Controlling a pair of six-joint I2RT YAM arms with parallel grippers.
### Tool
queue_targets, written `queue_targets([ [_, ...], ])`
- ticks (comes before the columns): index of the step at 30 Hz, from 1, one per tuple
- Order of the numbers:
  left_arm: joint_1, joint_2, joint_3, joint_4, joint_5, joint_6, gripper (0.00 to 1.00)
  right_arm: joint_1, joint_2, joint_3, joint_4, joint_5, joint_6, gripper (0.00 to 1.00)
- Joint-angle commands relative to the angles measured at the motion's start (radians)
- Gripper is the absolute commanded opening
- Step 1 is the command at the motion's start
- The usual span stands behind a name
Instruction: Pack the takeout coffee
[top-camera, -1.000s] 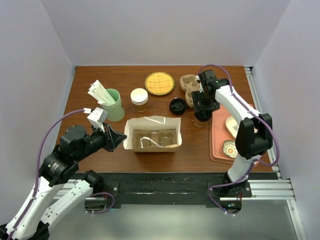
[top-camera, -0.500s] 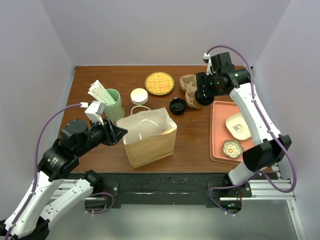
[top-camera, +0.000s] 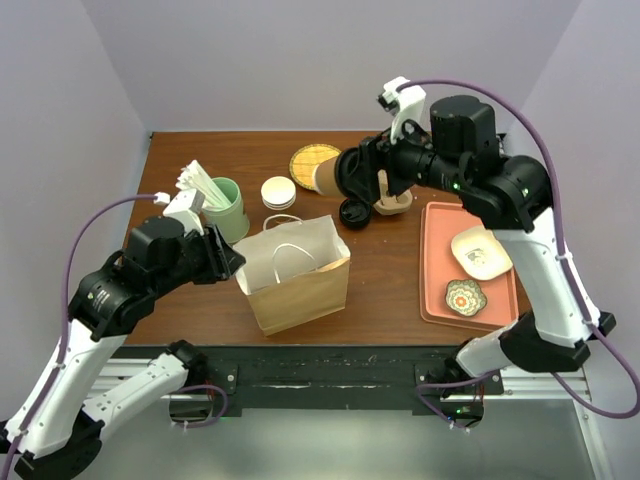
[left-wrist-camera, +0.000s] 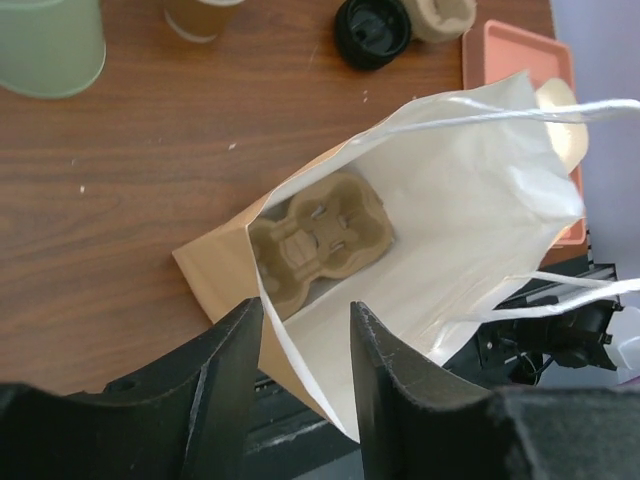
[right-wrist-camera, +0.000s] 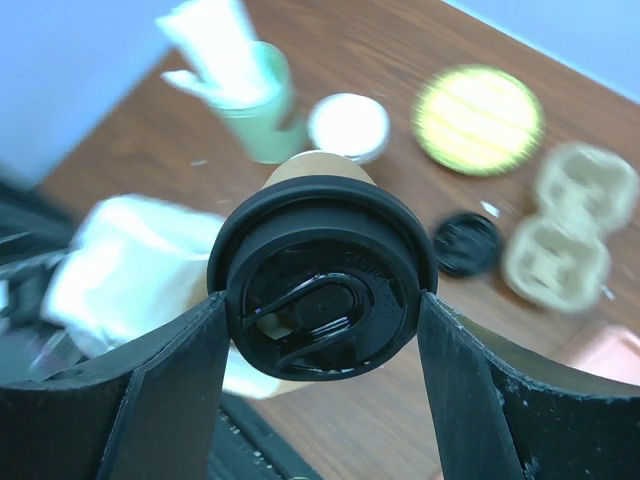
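The takeout coffee (right-wrist-camera: 322, 290), a brown paper cup with a black lid, is held in the air with my right gripper (right-wrist-camera: 320, 300) shut on the lid. In the top view the cup (top-camera: 328, 176) is tipped sideways above the table's back, behind the bag. The brown paper bag (top-camera: 300, 285) stands upright and open near the front. A cardboard cup carrier (left-wrist-camera: 318, 238) lies on its bottom. My left gripper (left-wrist-camera: 305, 310) is open, its jaws astride the bag's left rim (left-wrist-camera: 290, 350), with the paper near the left finger.
A pale green cup of white sticks (top-camera: 225, 208) stands at the back left. Beside it is a white-lidded cup (top-camera: 279, 193). A loose black lid (top-camera: 353, 212), a yellow woven coaster (top-camera: 310, 160) and a cardboard carrier (top-camera: 392, 200) lie behind the bag. A salmon tray (top-camera: 428, 270) with two small dishes is at the right.
My right gripper has lifted the coffee from beside the tray and carried it up and left, tipping it over. The bag now stands upright. My left jaws have opened on its rim.
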Motion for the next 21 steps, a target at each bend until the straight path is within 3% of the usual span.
queue_targets([
  [1,0.0,0.004,0.035,-0.077,-0.008,-0.058,0.45,0.111,-0.054,-0.018,0.133,-0.093,-0.059,0.51],
  [5,-0.001,0.003,0.003,-0.055,0.023,-0.068,0.45,0.183,-0.055,-0.016,0.237,-0.121,-0.049,0.51],
  [12,-0.001,-0.029,-0.047,0.073,0.023,-0.011,0.0,0.324,0.074,0.103,0.216,-0.147,-0.103,0.51],
  [21,0.0,-0.1,-0.152,0.323,0.111,0.135,0.0,0.464,0.151,0.159,0.064,0.018,-0.253,0.5],
])
